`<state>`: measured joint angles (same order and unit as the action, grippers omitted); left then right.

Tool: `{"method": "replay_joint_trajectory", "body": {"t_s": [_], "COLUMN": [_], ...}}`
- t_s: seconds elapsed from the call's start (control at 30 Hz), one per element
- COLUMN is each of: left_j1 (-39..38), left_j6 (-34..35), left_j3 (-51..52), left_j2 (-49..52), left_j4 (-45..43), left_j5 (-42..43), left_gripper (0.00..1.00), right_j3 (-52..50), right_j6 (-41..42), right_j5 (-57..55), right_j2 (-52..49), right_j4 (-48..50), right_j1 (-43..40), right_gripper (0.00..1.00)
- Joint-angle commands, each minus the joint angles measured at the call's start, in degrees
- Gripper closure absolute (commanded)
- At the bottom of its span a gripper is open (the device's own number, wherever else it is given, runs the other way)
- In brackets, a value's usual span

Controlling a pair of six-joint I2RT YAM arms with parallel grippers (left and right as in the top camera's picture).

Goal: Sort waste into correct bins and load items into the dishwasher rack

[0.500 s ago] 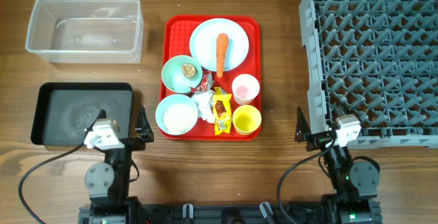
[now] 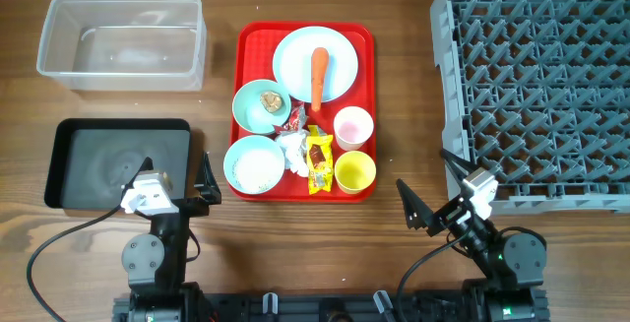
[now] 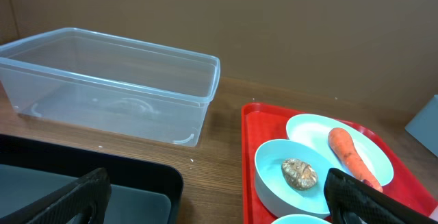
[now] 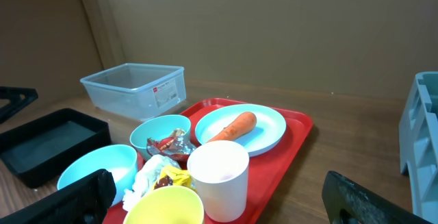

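On the red tray (image 2: 246,56) sit a pale blue plate (image 2: 295,66) with an orange carrot (image 2: 319,73), a bowl with a brown lump (image 2: 271,99), a bowl of white grains (image 2: 254,167), a red wrapper (image 2: 296,118), a white tissue (image 2: 293,149), a yellow wrapper (image 2: 319,159), a pinkish-white cup (image 2: 353,126) and a yellow cup (image 2: 354,171). My left gripper (image 2: 193,189) is open and empty by the black tray (image 2: 108,162). My right gripper (image 2: 430,192) is open and empty, right of the red tray. The clear tub (image 2: 120,41) and grey rack (image 2: 536,86) hold nothing.
The red tray also shows in the right wrist view (image 4: 287,142), with the yellow cup (image 4: 217,179) nearest. The left wrist view shows the clear tub (image 3: 109,80) and the black tray (image 3: 89,179). Bare wood lies between the red tray and the rack.
My right gripper has swung left, away from the rack's front corner, towards the red tray. The left arm and all objects are unmoved.
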<state>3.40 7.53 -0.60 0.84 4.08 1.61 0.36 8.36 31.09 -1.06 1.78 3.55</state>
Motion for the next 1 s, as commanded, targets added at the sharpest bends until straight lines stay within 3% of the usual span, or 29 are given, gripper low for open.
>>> {"method": "replay_joint_trajectory", "body": {"t_s": [0.0, 0.8, 0.97], "left_j1": [0.4, 0.4, 0.4], "left_j6": [-1.1, -1.1, -1.1], "left_j3": [0.3, 0.3, 0.3], "left_j2": [-0.5, -0.4, -0.4], "left_j4": [0.3, 0.3, 0.3], "left_j5": [0.1, 0.1, 0.1], "left_gripper": [0.00, 0.00, 0.00], "right_j3": [-0.1, -0.1, -0.1], "right_j6": [0.8, 0.8, -3.9], "right_j5": [1.1, 1.1, -1.1], "right_j2": [0.0, 0.0, 0.0], "right_j4": [0.3, 0.3, 0.3], "right_j1": [0.0, 0.0, 0.0], "right_gripper": [0.00, 0.00, 0.00]}}
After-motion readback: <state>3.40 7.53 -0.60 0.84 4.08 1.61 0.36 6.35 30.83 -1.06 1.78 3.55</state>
